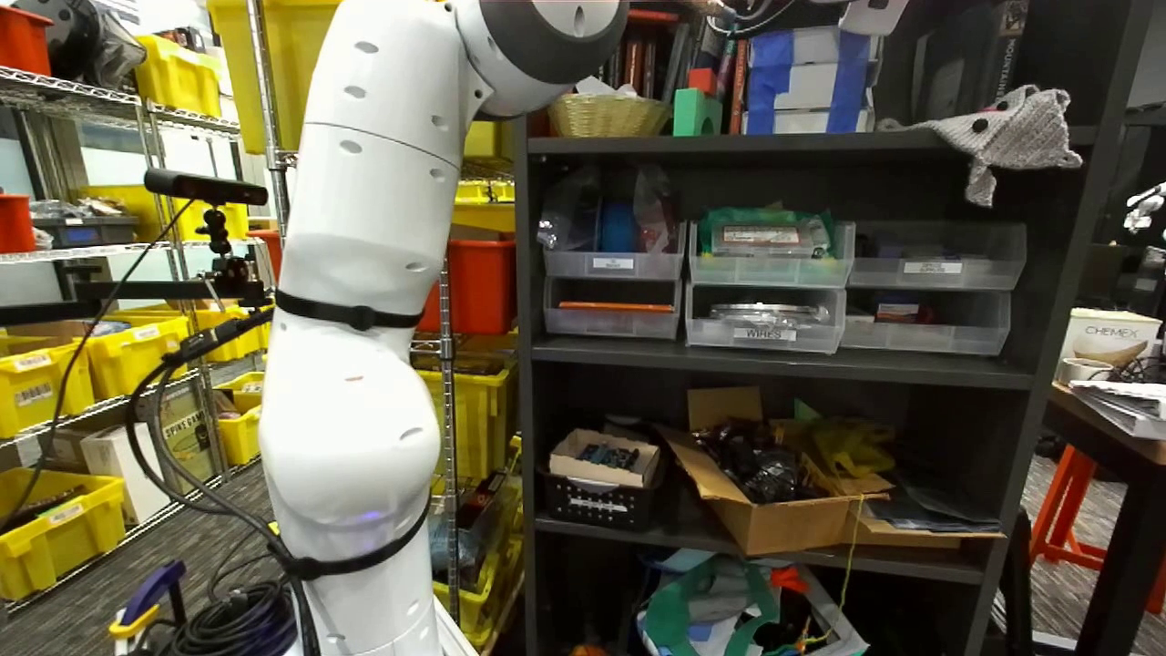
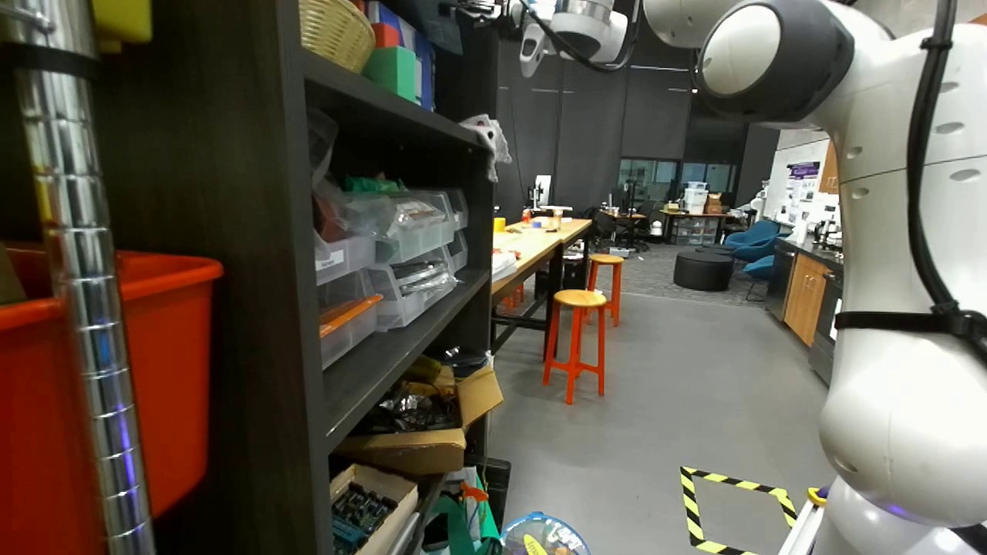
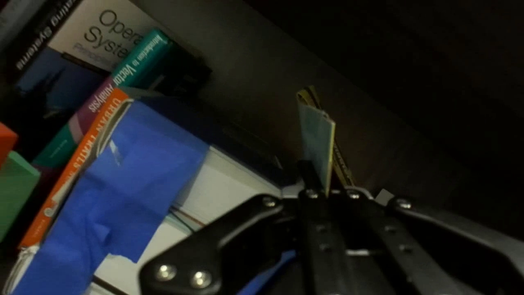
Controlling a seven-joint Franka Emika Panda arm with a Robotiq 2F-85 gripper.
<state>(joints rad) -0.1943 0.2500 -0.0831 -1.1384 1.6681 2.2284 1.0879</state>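
My gripper (image 3: 325, 186) is shut in the wrist view, with a thin flat panel (image 3: 315, 137), perhaps a slim book, pinched between its fingertips. The panel has a grey-teal face and a pale yellow edge, and it sticks out past the fingers. Behind it leans a yellow-and-black strip (image 3: 343, 162), partly covered. Just left of the jaws is a white stack wrapped in blue tape (image 3: 135, 164). In an exterior view the gripper (image 2: 480, 9) is at the top shelf, near a dark grey-blue sheet (image 2: 438, 27); fine detail there is unclear.
Beside the taped stack stand an orange-spined book (image 3: 77, 164), a teal book (image 3: 135, 61) and a green block (image 3: 14, 188). A wicker basket (image 1: 610, 115) and a crocheted toy (image 1: 1011, 132) share the dark top shelf (image 1: 783, 146). Clear bins (image 1: 765, 314) fill the shelf below.
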